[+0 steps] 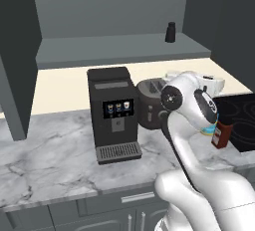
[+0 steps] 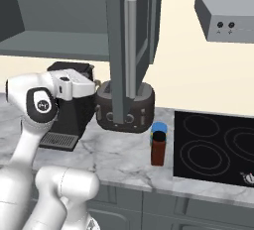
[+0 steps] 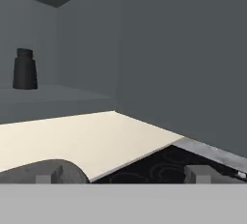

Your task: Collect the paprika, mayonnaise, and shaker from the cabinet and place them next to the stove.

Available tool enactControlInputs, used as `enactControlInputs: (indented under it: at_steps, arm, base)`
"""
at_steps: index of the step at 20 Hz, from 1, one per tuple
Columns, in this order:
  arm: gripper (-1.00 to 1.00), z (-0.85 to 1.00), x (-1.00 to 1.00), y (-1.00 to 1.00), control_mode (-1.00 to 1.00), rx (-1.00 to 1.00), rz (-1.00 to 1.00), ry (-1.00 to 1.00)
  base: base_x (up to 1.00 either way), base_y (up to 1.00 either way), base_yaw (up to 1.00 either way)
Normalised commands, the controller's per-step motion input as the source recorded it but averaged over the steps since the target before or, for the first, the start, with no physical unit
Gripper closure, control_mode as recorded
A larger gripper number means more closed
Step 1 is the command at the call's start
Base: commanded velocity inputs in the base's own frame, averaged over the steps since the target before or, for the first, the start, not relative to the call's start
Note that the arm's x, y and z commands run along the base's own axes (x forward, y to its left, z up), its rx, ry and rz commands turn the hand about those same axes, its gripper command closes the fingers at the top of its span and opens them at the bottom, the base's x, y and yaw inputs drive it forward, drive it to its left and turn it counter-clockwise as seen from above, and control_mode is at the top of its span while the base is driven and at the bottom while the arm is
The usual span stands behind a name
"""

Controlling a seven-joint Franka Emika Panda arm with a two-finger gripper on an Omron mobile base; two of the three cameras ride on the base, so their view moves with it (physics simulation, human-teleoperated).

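Glossy black stove (image 2: 218, 147), veined marble counter (image 1: 45, 160), matt grey cabinet (image 1: 114, 51), matt dark shaker (image 3: 24, 69)

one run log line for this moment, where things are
claw: open, empty | shaker: on cabinet shelf | paprika, mayonnaise: on counter beside stove

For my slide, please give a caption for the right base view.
Paprika and mayonnaise stand on the counter beside the stove, under the open cabinet.
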Motion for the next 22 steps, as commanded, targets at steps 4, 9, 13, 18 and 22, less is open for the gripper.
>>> enactControlInputs:
  at_steps: [4,9,13,18,22]
  arm:
    - [-1.00,0.69,0.00,0.44,-1.00,0.00,0.28,0.05]
    - [-1.00,0.68,-0.01,0.27,-1.00,0.00,0.23,0.01]
    - [-1.00,0.43,0.00,0.03,-1.00,0.00,0.15,0.00]
    - [-1.00,0.00,0.00,0.00,-1.00,0.00,0.00,0.00]
    - [-1.00,0.00,0.00,0.00,-1.00,0.00,0.00,0.00]
  base:
    - [0.00,0.00,0.00]
    - [0.00,0.00,0.00]
    - [0.00,0.00,0.00]
    - [0.00,0.00,0.00]
    - [0.00,0.00,0.00]
